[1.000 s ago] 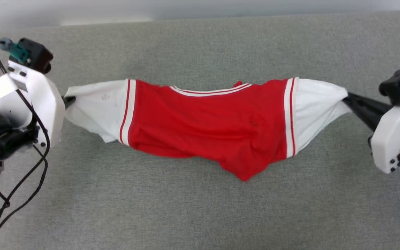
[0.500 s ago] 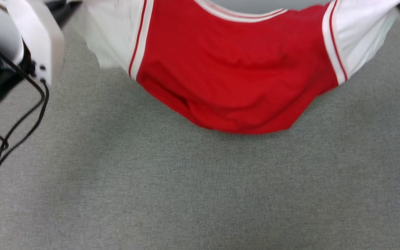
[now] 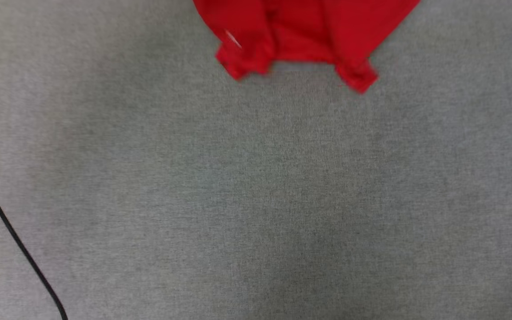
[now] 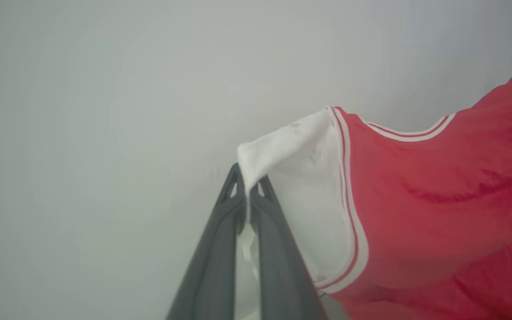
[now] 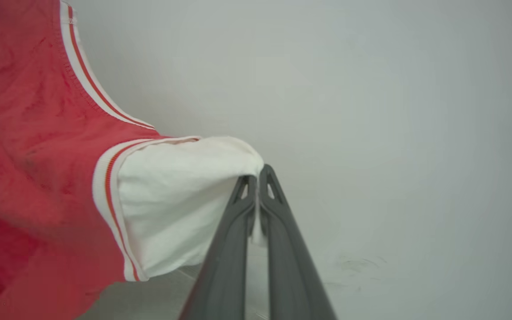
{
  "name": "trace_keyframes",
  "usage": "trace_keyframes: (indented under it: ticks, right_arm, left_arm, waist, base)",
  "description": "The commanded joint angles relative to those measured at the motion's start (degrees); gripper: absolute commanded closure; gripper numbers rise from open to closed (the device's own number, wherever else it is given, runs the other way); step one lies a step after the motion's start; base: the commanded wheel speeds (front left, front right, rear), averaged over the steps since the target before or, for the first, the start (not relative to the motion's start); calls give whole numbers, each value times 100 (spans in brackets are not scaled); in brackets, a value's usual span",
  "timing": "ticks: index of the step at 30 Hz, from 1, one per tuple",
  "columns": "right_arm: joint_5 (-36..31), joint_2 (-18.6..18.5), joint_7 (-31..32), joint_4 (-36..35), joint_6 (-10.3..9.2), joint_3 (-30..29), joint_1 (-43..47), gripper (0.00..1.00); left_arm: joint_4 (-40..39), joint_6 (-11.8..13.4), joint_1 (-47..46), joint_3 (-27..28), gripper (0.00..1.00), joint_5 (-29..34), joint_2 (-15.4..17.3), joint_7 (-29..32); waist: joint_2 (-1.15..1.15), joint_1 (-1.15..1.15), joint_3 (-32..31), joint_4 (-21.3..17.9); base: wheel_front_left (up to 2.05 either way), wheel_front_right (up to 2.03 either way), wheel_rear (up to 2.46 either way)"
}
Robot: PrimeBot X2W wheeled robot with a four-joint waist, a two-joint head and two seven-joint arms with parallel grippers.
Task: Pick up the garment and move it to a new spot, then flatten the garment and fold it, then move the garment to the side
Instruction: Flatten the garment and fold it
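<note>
The left gripper (image 4: 249, 173) has two long, slim, dark grey fingers (image 4: 211, 266), tapering to narrow tips, each with a small triangular cutout near the tip; the right gripper (image 5: 258, 172) looks identical; a thin black cable (image 3: 11, 231) trails nearby.

Grey fabric surface (image 3: 256, 200), garment (image 3: 300, 35) hem corners bunched on it

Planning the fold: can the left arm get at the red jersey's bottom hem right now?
Probably not: the left pincer is shut on the white sleeve of the red jersey T-shirt, holding it up; its hem hangs below.
</note>
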Motion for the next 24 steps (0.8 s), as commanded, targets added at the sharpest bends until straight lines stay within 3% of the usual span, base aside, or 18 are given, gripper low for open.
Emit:
trace_keyframes:
  ticks: [1,14,24]
  right_arm:
    - [-200,146,-133,233,-5,70,-475,100]
    - [-871,767,-1018,1812,-5,299,-2451,100]
    - [-525,1044,-1566,2708,-4,939,-2257,100]
  left_arm:
    - [176,11,-416,69,100,131,-44,-179]
    - [1295,-37,-1974,110,100,326,-322,-1218]
    - [2031,-52,-1468,-397,100,-35,-343,-1767]
  waist:
    - [0,-1,262,-57]
    - [0,-1,602,14]
    - [0,-1,669,78]
  base:
    - [0,0,0]
    - [0,0,0]
    - [0,0,0]
